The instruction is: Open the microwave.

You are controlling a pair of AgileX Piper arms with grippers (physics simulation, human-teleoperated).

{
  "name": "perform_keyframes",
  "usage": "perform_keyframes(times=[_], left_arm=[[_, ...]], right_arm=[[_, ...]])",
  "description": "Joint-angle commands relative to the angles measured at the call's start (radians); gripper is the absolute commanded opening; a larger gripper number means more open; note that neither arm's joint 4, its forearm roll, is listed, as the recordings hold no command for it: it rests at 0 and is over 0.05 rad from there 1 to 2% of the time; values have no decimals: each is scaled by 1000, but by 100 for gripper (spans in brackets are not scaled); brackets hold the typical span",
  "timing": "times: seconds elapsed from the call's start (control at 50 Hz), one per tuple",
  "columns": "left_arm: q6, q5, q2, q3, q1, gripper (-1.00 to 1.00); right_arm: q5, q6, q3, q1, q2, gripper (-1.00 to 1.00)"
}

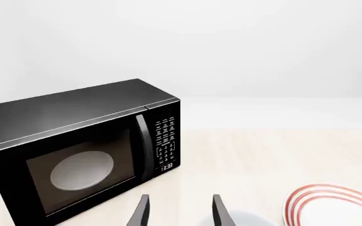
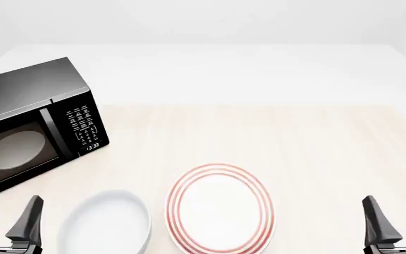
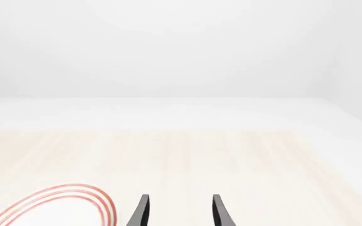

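Observation:
The microwave (image 2: pixel 27 124) is a big black box at the table's far left, its windowed door shut, with a pale turntable visible through the glass and a keypad with a small clock on its right side. The left wrist view shows the microwave (image 1: pixel 80 150) with a vertical handle beside the keypad. My left gripper (image 2: pixel 9 214) hangs open near the front left edge, short of the microwave, holding nothing. My right gripper (image 2: pixel 393 214) is open at the front right, far from it. Both show as the open left gripper (image 1: pixel 177 209) and open right gripper (image 3: pixel 177 209) in the wrist views.
A plain white plate (image 2: pixel 108 225) sits just right of the left gripper. A white plate with red rings (image 2: pixel 221 209) lies at front centre; the plate (image 1: pixel 335 207) and plate (image 3: pixel 55 207) also show in the wrist views. The light wooden table (image 2: pixel 295 143) extends behind.

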Motion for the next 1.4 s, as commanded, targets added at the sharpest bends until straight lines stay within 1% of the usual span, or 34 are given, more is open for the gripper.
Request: perform_keyframes(times=[0.02, 0.24, 0.26, 0.28, 0.32, 0.4, 0.42, 0.44, 0.46, 0.48, 0.52, 0.58, 0.6, 0.64, 0.68, 0.7, 0.74, 0.84, 0.88, 0.92, 0.94, 0.98, 1.18, 1.28, 1.4], left_arm=[[-2, -2, 4, -1, 1, 100], [-17, -11, 7, -3, 7, 100], [-39, -15, 0, -3, 29, 100], [-50, -13, 0, -3, 34, 100], [-36, -37, 46, -1, 13, 100], [-30, -45, 77, 0, 37, 100], [-20, -74, 153, 0, 45, 100], [-7, -92, 177, 0, 44, 100], [-13, -91, 166, 0, 48, 100], [-23, -76, 155, -4, 68, 100], [-10, -91, 192, -17, 79, 100], [-19, -92, 201, -29, 70, 100], [-25, -102, 216, -35, 58, 100], [-15, -130, 250, -36, 60, 100], [-29, -143, 264, -41, 76, 100], [-16, -143, 268, -47, 87, 100], [-28, -144, 272, -56, 102, 100], [-36, -233, 375, -71, 99, 100], [-32, -251, 403, -80, 98, 100], [-19, -286, 453, -88, 125, 100], [-27, -327, 495, -90, 123, 100], [-31, -364, 545, -101, 117, 100], [-38, -501, 725, -129, 100, 100], [-35, -578, 843, -148, 81, 100], [-28, -635, 939, -169, 72, 100]], right_arm=[[0, -1, -3, 5, 4, 100], [1, -2, -3, 4, 3, 100], [0, -1, -3, 4, 3, 100], [0, -2, -2, 4, 3, 100], [0, -1, -2, 4, 3, 100], [0, -2, -2, 4, 3, 100], [0, -1, -2, 4, 3, 100], [0, -1, -2, 4, 3, 100], [0, -1, -2, 4, 3, 100], [0, -1, -2, 4, 3, 100], [0, -2, -2, 4, 3, 100], [0, -2, -1, 4, 3, 100], [0, -2, -1, 4, 3, 100], [0, -2, -1, 4, 3, 100], [-1, -2, -1, 4, 3, 100], [-1, -2, -1, 4, 3, 100], [-1, -2, -1, 4, 3, 100], [-1, -2, -2, 4, 3, 100], [-1, -2, -2, 4, 3, 100], [0, -2, -2, 4, 3, 100], [0, -2, -2, 4, 3, 100], [0, -2, -2, 4, 3, 100], [1, -2, -2, 4, 2, 100], [1, -2, -2, 4, 2, 100], [1, -2, -2, 4, 2, 100]])
